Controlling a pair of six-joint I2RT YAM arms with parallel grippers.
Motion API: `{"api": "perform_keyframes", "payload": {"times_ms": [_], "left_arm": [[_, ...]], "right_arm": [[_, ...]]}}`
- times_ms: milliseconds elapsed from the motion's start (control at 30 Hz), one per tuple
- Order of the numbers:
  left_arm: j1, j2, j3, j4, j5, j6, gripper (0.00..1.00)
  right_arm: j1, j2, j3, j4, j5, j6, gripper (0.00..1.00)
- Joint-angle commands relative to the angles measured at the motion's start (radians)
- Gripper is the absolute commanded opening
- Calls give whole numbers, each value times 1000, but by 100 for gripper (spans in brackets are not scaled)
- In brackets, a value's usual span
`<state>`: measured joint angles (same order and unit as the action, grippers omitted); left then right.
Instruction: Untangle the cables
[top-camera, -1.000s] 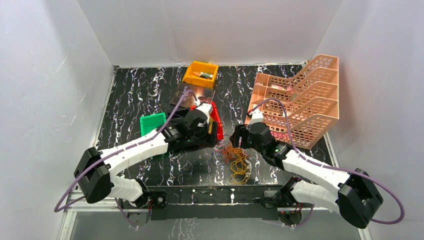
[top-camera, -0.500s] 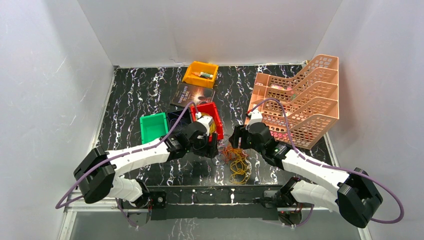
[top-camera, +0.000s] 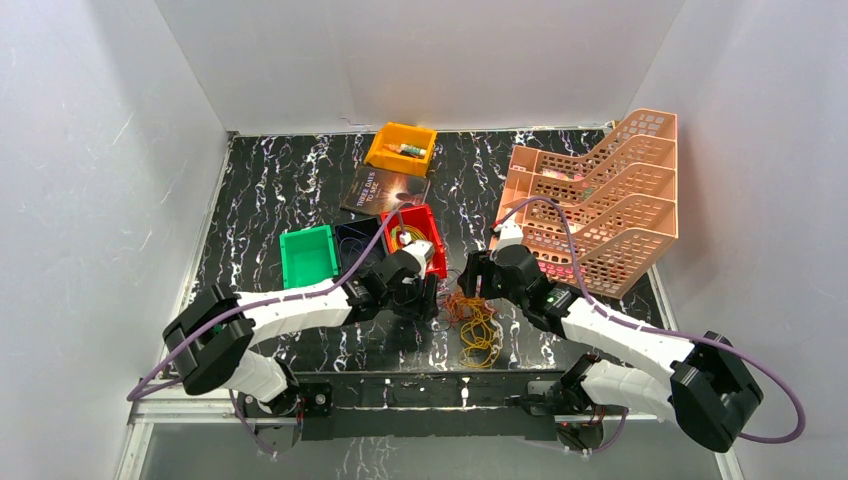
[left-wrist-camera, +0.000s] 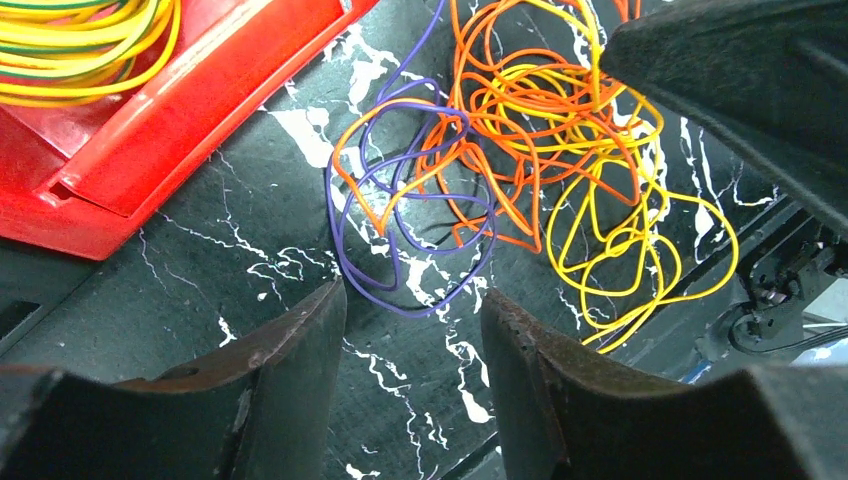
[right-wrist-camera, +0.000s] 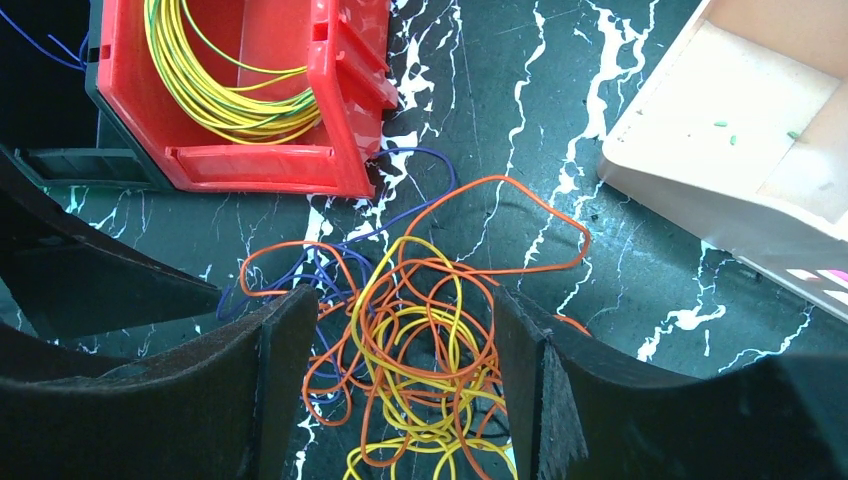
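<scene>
The cables (top-camera: 476, 322) lie as one tangled bunch of thin yellow, orange and purple loops on the black marble table, near the front middle. In the left wrist view a purple loop (left-wrist-camera: 400, 235) lies just beyond my left gripper (left-wrist-camera: 412, 296), which is open with only bare table between its fingers. Orange (left-wrist-camera: 520, 120) and yellow (left-wrist-camera: 625, 250) loops spread to its right. My right gripper (right-wrist-camera: 402, 300) hangs open over the bunch, with orange and yellow loops (right-wrist-camera: 430, 350) lying between its fingers. In the top view the left gripper (top-camera: 426, 296) and the right gripper (top-camera: 468, 282) flank the bunch's far end.
A red bin (top-camera: 428, 232) holding a yellow-green wire coil (right-wrist-camera: 215, 90) stands just behind the tangle. A green bin (top-camera: 307, 255), a book (top-camera: 385, 188) and an orange bin (top-camera: 402, 148) sit farther back. Peach stacked file trays (top-camera: 600, 210) fill the right side.
My left arm came forward, from over the red bin down to the tangle's left edge, and its jaws narrowed. The right arm stayed still.
</scene>
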<state>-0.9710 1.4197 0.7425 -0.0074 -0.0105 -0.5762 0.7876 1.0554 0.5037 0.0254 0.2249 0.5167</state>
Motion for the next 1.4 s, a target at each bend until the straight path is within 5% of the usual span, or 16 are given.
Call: {"api": "perform_keyframes", "payload": {"times_ms": [0, 333, 933, 1367], "left_arm": [[-5, 3, -19, 19, 11, 8, 48], [-6, 35, -9, 47, -35, 35, 32], [-5, 71, 37, 48, -94, 105, 26], [-5, 37, 84, -26, -128, 124, 0]], "right_arm": [[4, 1, 21, 47, -6, -5, 73], [4, 2, 23, 48, -12, -7, 73], [4, 14, 29, 48, -20, -10, 73], [4, 11, 32, 55, -29, -9, 73]]}}
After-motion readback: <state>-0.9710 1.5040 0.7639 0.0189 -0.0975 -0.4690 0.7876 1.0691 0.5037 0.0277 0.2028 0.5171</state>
